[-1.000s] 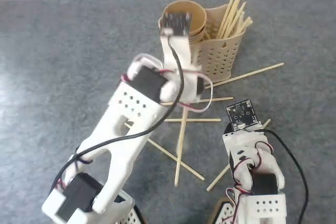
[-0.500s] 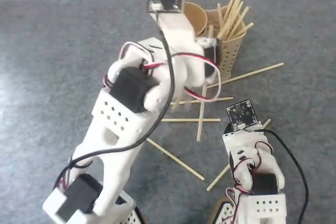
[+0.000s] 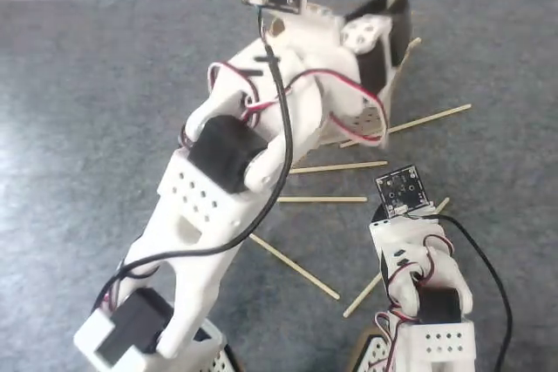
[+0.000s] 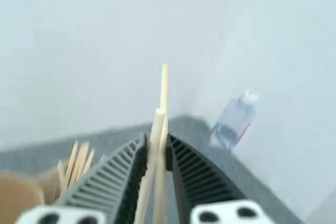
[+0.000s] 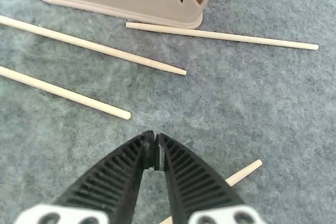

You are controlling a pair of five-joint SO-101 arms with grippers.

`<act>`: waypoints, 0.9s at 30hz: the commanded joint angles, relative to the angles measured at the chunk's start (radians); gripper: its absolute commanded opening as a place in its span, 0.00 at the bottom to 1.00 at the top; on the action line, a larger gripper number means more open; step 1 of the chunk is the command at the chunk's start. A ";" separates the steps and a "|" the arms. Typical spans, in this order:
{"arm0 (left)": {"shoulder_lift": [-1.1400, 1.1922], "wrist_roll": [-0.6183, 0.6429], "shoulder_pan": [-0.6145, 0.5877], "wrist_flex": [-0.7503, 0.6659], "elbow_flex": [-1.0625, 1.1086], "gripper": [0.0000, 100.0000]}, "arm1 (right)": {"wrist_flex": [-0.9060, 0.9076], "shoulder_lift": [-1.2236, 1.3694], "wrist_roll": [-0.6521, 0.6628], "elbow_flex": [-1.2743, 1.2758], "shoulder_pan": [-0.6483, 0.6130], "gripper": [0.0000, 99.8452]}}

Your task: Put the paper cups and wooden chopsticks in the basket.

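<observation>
Chopsticks (image 3: 336, 166) are lying loose on the grey surface (image 3: 78, 128) across the centre and lower right of the high view. The left pincer (image 4: 156, 142) is clamping two wooden chopsticks (image 4: 164, 87), which are pointing upward at centre frame. More sticks (image 4: 77, 161) are standing in the basket (image 3: 379, 111) at upper centre-right, beneath the left arm (image 3: 227, 154). The right pincer (image 5: 155, 150) is hovering with its jaws together, gripping nothing, near the basket's base at the top of its view.
</observation>
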 commanded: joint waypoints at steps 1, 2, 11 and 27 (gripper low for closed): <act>0.058 -0.098 -0.023 -0.244 0.001 0.01 | -0.010 0.002 0.011 0.020 -0.005 0.01; 0.084 -0.109 -0.026 -0.262 0.001 0.01 | -0.010 0.002 0.011 0.020 -0.005 0.01; 0.190 -0.288 -0.051 -0.480 -0.044 0.01 | -0.012 0.002 0.011 0.020 -0.007 0.01; 0.315 -0.244 -0.124 -0.313 -0.021 0.01 | -0.012 0.002 0.011 0.020 -0.007 0.01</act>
